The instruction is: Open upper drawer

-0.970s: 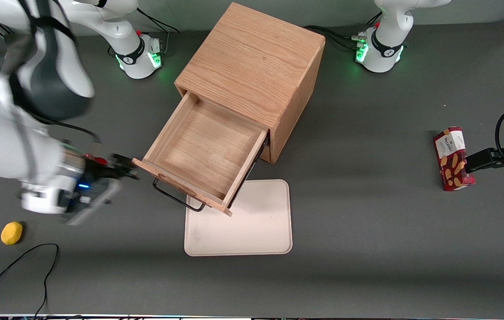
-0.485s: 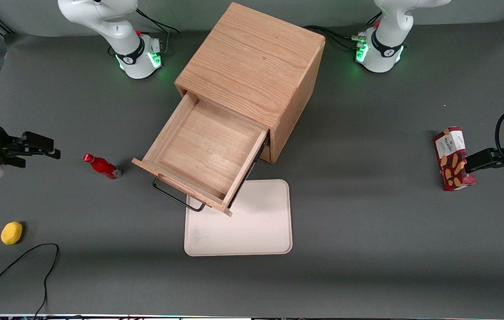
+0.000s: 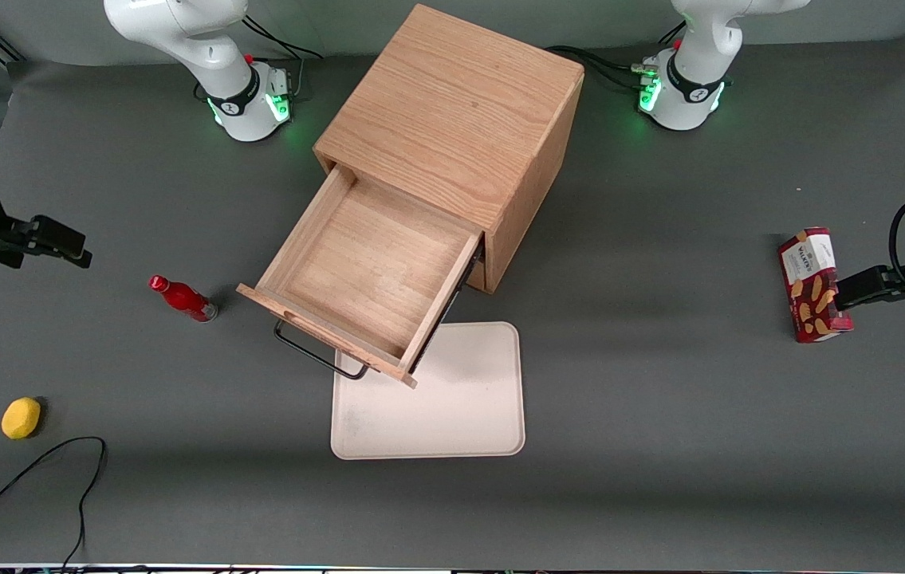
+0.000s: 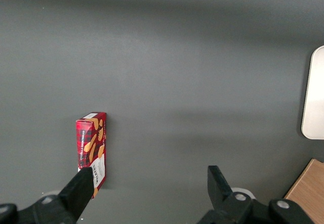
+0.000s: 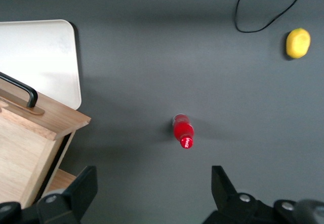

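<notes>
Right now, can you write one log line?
upper drawer: open, empty | gripper: open, away, toward working arm's end | red bottle: on table

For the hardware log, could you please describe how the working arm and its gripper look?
The arm is glossy white with black joint bands; its base glows green and trails black cables. The gripper, toward the working arm's end of the table, is matte black; in the right wrist view its two blocky fingers end in flat angled tips.

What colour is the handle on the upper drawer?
Black, on the upper drawer; its handle shows best in the front view. The tool is open, well clear.
</notes>
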